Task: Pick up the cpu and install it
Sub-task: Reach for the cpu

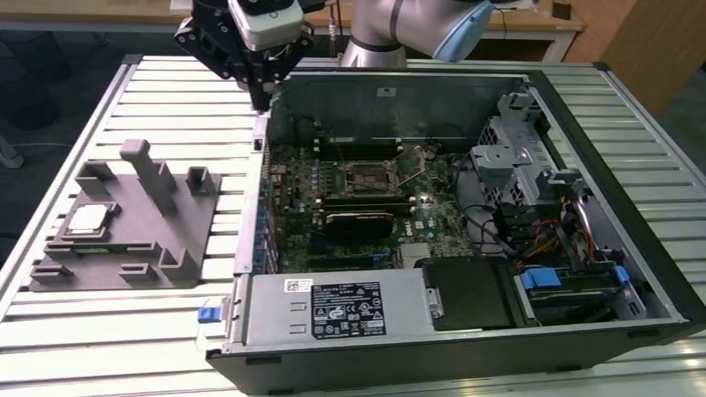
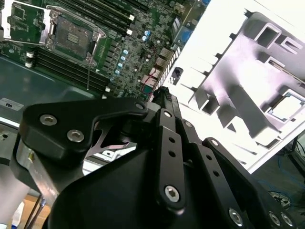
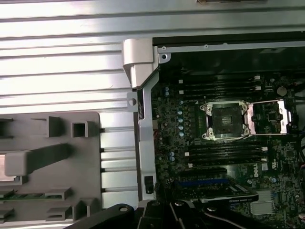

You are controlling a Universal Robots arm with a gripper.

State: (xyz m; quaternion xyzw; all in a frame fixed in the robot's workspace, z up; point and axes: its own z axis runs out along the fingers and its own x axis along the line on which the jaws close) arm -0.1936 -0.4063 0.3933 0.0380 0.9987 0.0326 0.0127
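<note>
**Silver chip on the grey block, gripper empty at the case's far corner**

Nearest us in the exterior view, the big black metal computer case (image 1: 464, 368) lies open on the pale slatted metal table (image 1: 165, 107), with a silver labelled power-supply box (image 1: 331, 310) along its near edge. To the exterior view's left of the case we see the grey plastic block with upright posts (image 1: 165, 240) (image 2: 228, 95) (image 3: 47, 162). The small flat square cpu with a pale silver metal top (image 1: 88, 217) (image 2: 287, 106) lies flat in a recess near that block's outer edge, touched by nothing.

Further in, the green motherboard (image 1: 436, 203) covers the case floor, and its square metal-framed socket (image 1: 368, 175) (image 2: 71, 38) (image 3: 224, 120) stands open and bare, its retaining frame swung aside.

Farthest from us, the black-linked gripper (image 1: 261, 98) (image 2: 164, 93) on the silver and blue arm (image 1: 436, 25) hangs above the case's far corner on the block's side. Its fingers look pressed together to a point, and we see nothing between them. It is well apart from the cpu.
</note>
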